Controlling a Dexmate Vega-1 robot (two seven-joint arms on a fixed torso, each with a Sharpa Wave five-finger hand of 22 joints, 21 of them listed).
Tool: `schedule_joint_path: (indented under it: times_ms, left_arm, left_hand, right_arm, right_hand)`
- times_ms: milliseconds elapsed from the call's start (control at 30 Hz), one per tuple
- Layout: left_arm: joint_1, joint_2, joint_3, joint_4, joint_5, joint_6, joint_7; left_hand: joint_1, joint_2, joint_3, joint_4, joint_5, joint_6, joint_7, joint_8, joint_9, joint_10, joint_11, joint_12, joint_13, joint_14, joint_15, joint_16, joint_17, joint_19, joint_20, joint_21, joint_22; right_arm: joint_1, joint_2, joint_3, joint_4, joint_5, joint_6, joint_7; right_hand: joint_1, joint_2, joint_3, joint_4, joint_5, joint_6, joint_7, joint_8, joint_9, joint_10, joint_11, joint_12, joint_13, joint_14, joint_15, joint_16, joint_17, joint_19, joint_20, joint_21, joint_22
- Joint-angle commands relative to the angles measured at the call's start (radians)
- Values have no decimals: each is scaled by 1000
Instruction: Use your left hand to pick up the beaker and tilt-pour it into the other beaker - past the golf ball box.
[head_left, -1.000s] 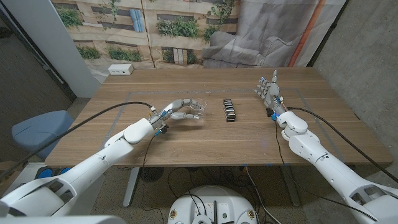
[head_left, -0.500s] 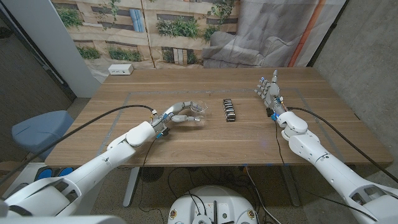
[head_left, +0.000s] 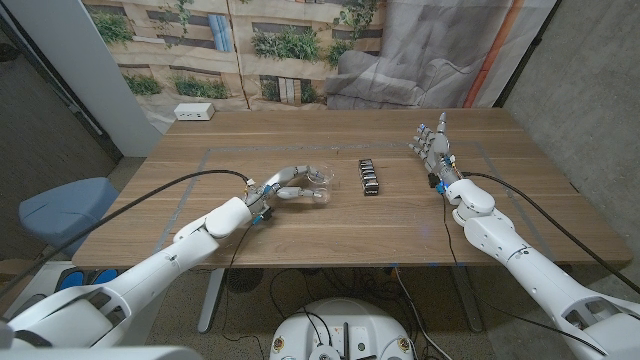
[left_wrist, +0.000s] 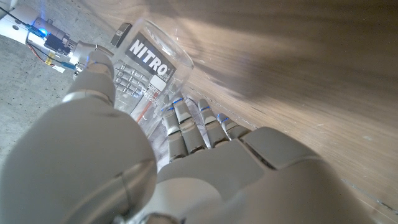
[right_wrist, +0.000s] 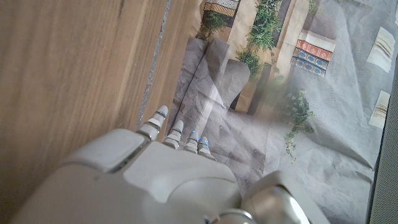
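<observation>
left hand (head_left: 288, 184): fingers wrapped round the clear beaker (head_left: 318, 181), setting it down
beaker: on the worktop (head_left: 300, 230), just left of golf ball box (head_left: 369, 176)
right hand (head_left: 432, 145): released, waiting

clear glossy beaker (left_wrist: 152, 68), matt wooden table (head_left: 300, 225)

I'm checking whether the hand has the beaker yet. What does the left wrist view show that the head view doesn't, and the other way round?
Left wrist view alone: the fingers curled against the clear beaker, and the word NITRO on the golf ball box seen through the glass.
Head view alone: the right hand raised with fingers apart, and a white box at the table's far left.
Both: the left hand, the beaker and the wooden table.
</observation>
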Motion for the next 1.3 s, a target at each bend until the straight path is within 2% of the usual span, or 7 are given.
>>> schedule_joint_path:
  times_ms: [33,300,733,967,1067,1200,1300]
  left_arm:
    - [0,0,24,-7,22,20,12]
    - [8,12,23,-38,31,54,23]
    - [14,31,22,-52,8,71,-3]
    - [11,39,23,-52,-9,75,-30]
    - [9,42,24,-50,-19,76,-47]
    - [7,47,25,-53,-19,85,-56]
    - [-1,48,29,-42,-27,75,-76]
  left_hand:
    - [-14,86,5,-2,1,102,-80,10,1,48,-46,-7,-3,-1,-91,7,0,-6,4,7,3]
    - [-16,86,5,-2,1,108,-79,2,-1,50,-46,-7,-9,3,-92,9,0,-10,7,8,3]
    - [-20,81,8,-2,2,83,-85,-46,-3,18,-45,-21,-31,-21,-82,2,0,-54,23,2,2]
    - [-41,50,0,-1,2,29,-99,-132,-5,-61,-44,-34,-65,-50,-73,1,1,-85,33,6,1]
    - [-43,46,0,-1,3,16,-105,-152,-6,-83,-43,-36,-72,-62,-69,-1,1,-94,38,6,1]
    - [-51,33,-3,-1,4,-26,-96,-199,-6,-124,-41,-36,-89,-81,-61,-1,1,-107,44,7,1]
    - [-54,27,-3,0,4,-47,-102,-228,-5,-148,-40,-34,-101,-98,-58,-1,1,-120,44,5,1]
  right_arm:
    - [0,0,0,0,0,1,0]
    - [0,0,0,0,0,1,0]
    - [0,0,0,1,0,1,0]
    - [0,0,0,0,0,1,0]
    - [0,0,0,0,0,1,0]
    - [0,0,0,1,0,1,0]
    - [0,0,0,1,0,1,0]
  right_hand:
    - [2,90,-6,1,5,-7,-2,6,1,-4,-1,6,5,-5,-20,3,2,-3,6,7,5]
    - [3,90,-6,1,6,-7,-3,5,1,-3,-2,6,5,-4,-17,3,2,-3,5,7,5]
    - [2,90,-6,1,5,-8,-1,5,1,-4,-2,6,5,-4,-19,3,2,-4,5,7,5]
    - [2,90,-6,1,5,-7,-2,6,1,-4,-2,6,5,-4,-20,3,2,-3,5,7,5]
    - [2,90,-6,1,5,-5,-2,6,1,-4,-2,6,5,-5,-20,3,2,-4,5,7,5]
    - [2,89,-6,1,5,-6,-2,6,1,-4,-2,6,5,-4,-19,3,2,-3,5,7,5]
    - [2,90,-6,1,5,-7,-2,6,1,-5,-2,6,5,-4,-19,3,2,-3,5,7,5]
